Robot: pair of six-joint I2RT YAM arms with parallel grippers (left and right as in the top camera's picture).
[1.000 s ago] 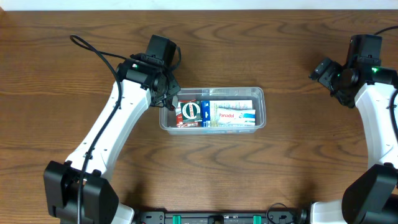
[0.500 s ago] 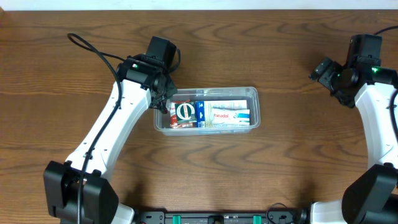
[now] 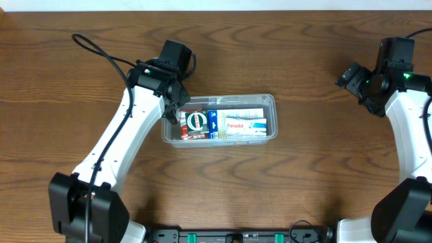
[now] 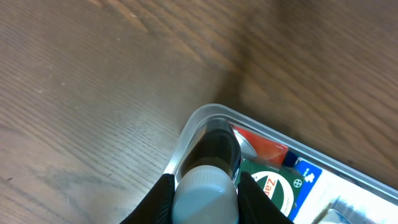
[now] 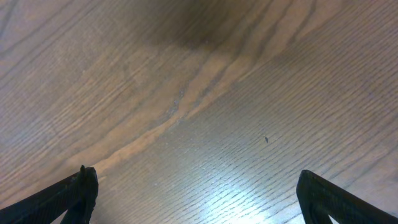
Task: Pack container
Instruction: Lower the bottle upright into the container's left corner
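From above, the container (image 3: 273, 119) has slid left on the desk (image 3: 304, 189) with the left hand (image 3: 177, 111) at its end; close up, that hand squeezes a bottle (image 4: 214, 146) in its corner, so packing looks nearly done; the right hand (image 5: 196, 196) is spread wide, holding nothing.

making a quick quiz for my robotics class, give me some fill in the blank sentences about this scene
1. The left gripper is shut on a dark bottle with a ____ cap.
2. The bottle sits at the ____ end of the container.
3. The right gripper hangs ____ over the wooden table.
4. The Panadol box lies ____ the container.
Missing words: white; left; open; inside.
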